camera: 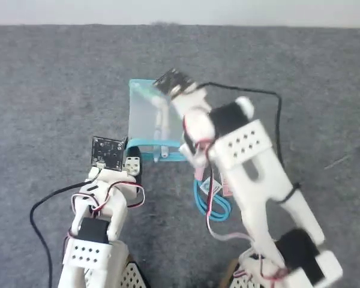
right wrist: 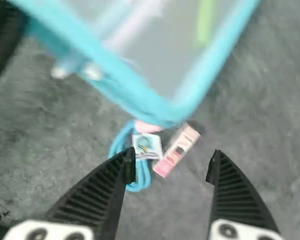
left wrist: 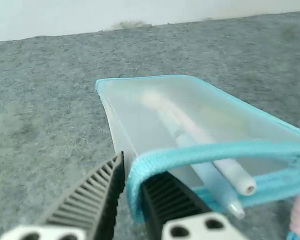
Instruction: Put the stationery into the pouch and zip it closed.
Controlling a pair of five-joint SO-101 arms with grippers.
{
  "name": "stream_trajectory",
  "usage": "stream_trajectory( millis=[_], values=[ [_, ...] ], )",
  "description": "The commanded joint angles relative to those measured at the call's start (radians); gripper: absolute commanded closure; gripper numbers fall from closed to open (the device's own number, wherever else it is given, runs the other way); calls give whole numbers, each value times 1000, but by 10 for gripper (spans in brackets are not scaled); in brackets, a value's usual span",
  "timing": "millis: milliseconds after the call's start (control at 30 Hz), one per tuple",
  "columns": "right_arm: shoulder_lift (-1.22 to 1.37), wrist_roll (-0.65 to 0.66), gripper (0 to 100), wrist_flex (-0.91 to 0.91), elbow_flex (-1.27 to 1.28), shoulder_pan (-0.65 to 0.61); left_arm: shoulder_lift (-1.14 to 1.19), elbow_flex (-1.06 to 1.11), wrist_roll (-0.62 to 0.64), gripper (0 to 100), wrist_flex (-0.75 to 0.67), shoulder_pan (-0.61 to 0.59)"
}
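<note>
High view: the translucent pouch [camera: 145, 114] with its teal trim is seen lying on the grey table covering [camera: 48, 90] at the centre of the frame, with its open edge turned toward the arms. The left gripper [camera: 132, 163], at lower centre-left, is placed at the near left corner of that edge, and the right arm [camera: 252, 162] is stretched from the lower right over the pouch's right side. A blue cord [camera: 205, 204] is seen looped on the covering just below the pouch's near right corner. Left wrist view: the left gripper [left wrist: 132, 170] is seen with its jaws clamped on the teal zip edge of the pouch [left wrist: 155, 105]. A white pen [left wrist: 230, 172] and a light blue pen [left wrist: 215, 187] are seen lying inside the pouch, with their tips poking out of the unzipped mouth. Right wrist view: the right gripper [right wrist: 172, 157] is held with its jaws partly open and nothing between them, above the covering and just beside a corner of the pouch [right wrist: 165, 60]. The blue cord [right wrist: 132, 172] and a pink tag [right wrist: 177, 150] are seen lying below that corner.
</note>
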Motion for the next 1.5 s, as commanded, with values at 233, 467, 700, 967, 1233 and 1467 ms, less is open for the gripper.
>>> stream_trajectory(
  millis=[233, 467, 700, 967, 1233, 1467],
  values=[
    [-240, 9, 761, -317, 338, -199, -9, -45, -11, 988, -11, 8],
    [-240, 6, 801, -461, 376, -228, -9, -44, -12, 988, -9, 0],
    [-236, -51, 811, -550, 394, -228, -9, -44, -12, 988, -9, 0],
    [-154, -57, 810, -630, 445, -225, -9, -44, -12, 988, -9, 0],
    [-143, -55, 810, -628, 388, -110, -9, -44, -12, 988, -9, 0],
    [-315, -57, 809, -308, 219, 105, -9, -44, -12, 988, -9, 3]
  ],
)
